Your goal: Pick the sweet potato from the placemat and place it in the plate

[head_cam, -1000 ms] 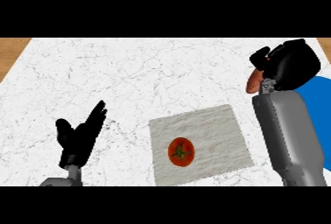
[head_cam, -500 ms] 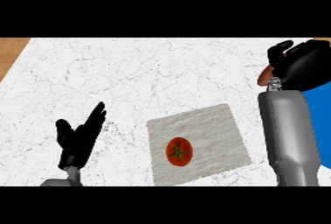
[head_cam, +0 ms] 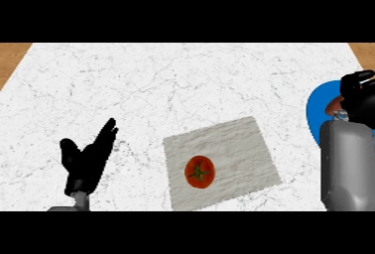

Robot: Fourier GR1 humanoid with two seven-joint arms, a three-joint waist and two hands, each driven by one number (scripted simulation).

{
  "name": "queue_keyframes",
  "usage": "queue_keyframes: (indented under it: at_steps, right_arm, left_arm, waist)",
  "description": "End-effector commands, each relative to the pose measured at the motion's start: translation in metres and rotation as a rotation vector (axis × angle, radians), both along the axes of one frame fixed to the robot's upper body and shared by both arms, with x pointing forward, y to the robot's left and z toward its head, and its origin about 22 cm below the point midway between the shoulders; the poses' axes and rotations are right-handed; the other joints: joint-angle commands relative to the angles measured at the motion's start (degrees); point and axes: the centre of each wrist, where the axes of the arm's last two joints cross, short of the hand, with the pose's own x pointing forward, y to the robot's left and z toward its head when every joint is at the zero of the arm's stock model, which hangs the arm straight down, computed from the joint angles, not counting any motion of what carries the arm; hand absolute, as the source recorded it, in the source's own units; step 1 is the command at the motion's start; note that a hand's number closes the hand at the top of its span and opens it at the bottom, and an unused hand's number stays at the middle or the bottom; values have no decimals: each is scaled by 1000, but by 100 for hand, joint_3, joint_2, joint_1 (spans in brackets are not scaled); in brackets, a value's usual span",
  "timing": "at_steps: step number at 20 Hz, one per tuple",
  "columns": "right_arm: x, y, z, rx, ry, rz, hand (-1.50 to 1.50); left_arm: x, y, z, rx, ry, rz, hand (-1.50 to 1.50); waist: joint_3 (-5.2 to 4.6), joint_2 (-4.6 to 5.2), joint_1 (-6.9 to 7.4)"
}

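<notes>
My right hand is at the right edge, fingers curled round the sweet potato. Only a small reddish-brown part of the potato shows under the hand. Hand and potato are over the blue plate, which my right forearm partly covers; I cannot tell whether the potato touches the plate. The grey-white placemat lies in the middle front of the counter. My left hand rests open at the lower left, fingers up, holding nothing.
A red tomato with a green stem sits on the placemat's front-left part. The white marble counter spreads behind it, with wooden edges at the far left and far right corners.
My right hand has carried the sweet potato to the right, from beside the plate to over it. The left hand, the placemat and the tomato have stayed in place.
</notes>
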Motion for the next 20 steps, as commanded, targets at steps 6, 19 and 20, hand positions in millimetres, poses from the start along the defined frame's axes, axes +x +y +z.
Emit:
queue_keyframes:
  at_steps: [6,19,20]
  right_arm:
    - [-26,-77,-32,91,-198,-141,150]
    - [-47,-134,-91,500,-36,-131,-150]
    - [-51,-153,-78,508,-39,-100,-150]
  left_arm:
    - [-8,12,-7,-8,48,11,0]
    - [2,2,-2,4,47,8,0]
    - [-10,14,-7,-6,48,18,0]
  waist:
    - [-26,-22,-54]
    - [-13,-16,-45]
    - [-10,-26,-40]
